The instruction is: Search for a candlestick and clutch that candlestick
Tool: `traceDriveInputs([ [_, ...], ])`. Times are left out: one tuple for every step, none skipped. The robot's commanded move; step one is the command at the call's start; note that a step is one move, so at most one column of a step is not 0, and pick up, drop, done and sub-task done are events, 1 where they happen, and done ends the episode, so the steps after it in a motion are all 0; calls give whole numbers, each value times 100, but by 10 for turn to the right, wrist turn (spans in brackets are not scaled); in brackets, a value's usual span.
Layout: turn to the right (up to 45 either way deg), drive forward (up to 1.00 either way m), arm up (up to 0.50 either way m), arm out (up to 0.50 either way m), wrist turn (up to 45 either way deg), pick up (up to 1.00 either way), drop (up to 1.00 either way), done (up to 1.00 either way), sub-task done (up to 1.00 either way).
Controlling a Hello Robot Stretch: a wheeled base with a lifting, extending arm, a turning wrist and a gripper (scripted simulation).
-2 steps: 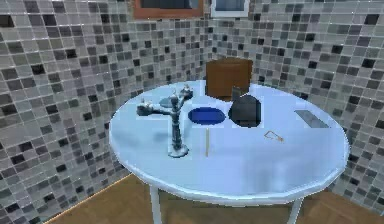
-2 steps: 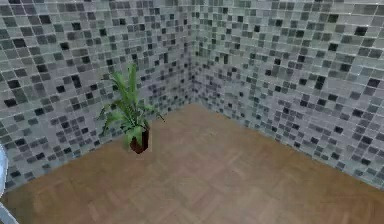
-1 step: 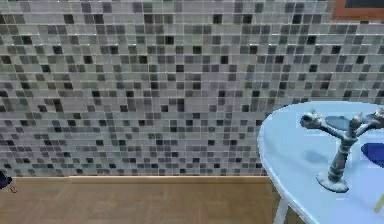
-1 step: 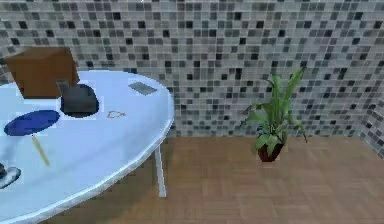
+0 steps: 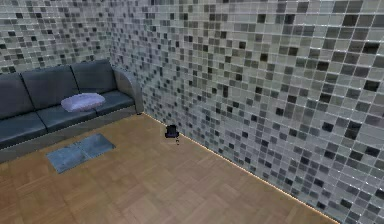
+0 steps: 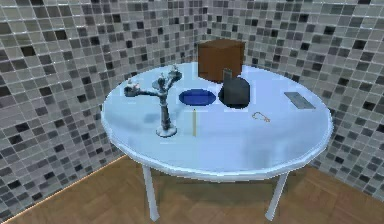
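**Candlestick located on round table**

The candlestick (image 6: 163, 100) stands upright on the table (image 6: 215, 165), toward the arm side view's left. It is just beside a blue bowl (image 6: 198, 97) and near a thin pale stick (image 6: 193, 122). A dark vase (image 6: 235, 92) and a brown box (image 6: 222, 58) sit farther along.

Handling, our judgement: metal, so stiff and fairly heavy. It's top-heavy and slick, so not fragile but apt to tip or slip in a grip. We'd take it on the stem, above the foot and below the branches. The curved arms make poor targets.

Looks: silver-grey, with a round foot, a slim stem and curved branches spreading at the top.

Gripper finger state: we cannot tell.

The forward view has a sofa (image 5: 60, 95) against a tiled wall.
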Motion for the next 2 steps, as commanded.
traceDriveInputs([
  [0,0,50,0,0,0,0,0,0],
  [0,0,38,0,0,0,0,0,0],
])
